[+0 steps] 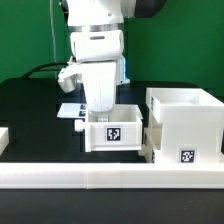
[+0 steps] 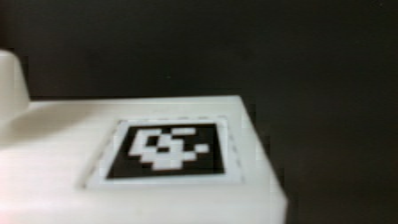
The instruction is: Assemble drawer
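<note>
A small white tray (image 1: 113, 131) with a black-and-white tag on its front stands left of the large hollow case (image 1: 186, 122), close beside it. A second low white part (image 1: 150, 150) shows between them at the case's foot. My gripper (image 1: 101, 107) comes straight down from above and reaches into the tray at its back wall, where it looks shut on the wall. The fingertips are hidden inside. The wrist view shows at its lower left the tray's tagged white face (image 2: 169, 150), very close and blurred, with no fingers showing.
The long low white rail (image 1: 100, 180) runs along the front of the black table. The marker board (image 1: 70, 111) lies behind the tray on the exterior view's left. A white piece (image 1: 3, 136) shows at the left edge.
</note>
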Tool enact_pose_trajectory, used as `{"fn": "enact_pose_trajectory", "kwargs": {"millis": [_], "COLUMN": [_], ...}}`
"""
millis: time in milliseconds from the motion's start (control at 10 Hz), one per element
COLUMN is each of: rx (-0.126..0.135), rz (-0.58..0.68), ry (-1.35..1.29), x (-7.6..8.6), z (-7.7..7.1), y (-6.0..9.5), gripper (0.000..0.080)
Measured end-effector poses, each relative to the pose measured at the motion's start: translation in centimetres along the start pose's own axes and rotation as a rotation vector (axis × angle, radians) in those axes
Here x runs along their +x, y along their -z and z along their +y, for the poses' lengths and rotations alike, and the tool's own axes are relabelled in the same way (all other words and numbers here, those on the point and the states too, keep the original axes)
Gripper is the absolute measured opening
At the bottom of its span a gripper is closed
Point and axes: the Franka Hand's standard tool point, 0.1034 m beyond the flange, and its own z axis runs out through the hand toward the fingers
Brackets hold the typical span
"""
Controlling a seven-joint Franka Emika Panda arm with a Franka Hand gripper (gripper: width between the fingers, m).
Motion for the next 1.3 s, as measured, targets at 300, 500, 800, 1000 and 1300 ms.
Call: {"fn": "enact_pose_trajectory", "kwargs": {"millis": [300, 500, 800, 1000, 1300], "rx": [-0.001, -0.002, 0.001, 0.003, 0.007], "rz": [0.001, 0.006, 0.005, 0.002, -0.002], "ry": [-0.016, -0.023, -0.030, -0.014, 0.008], "x": [1.2, 2.2, 1.8, 2.2, 3.0], "z": [0.2, 0.2, 0.1, -0.1, -0.1], "y": [0.0, 0.0, -0.1, -0.2, -0.2], "gripper": [0.0041, 0.0041, 0.0041, 0.0041, 0.0041]}}
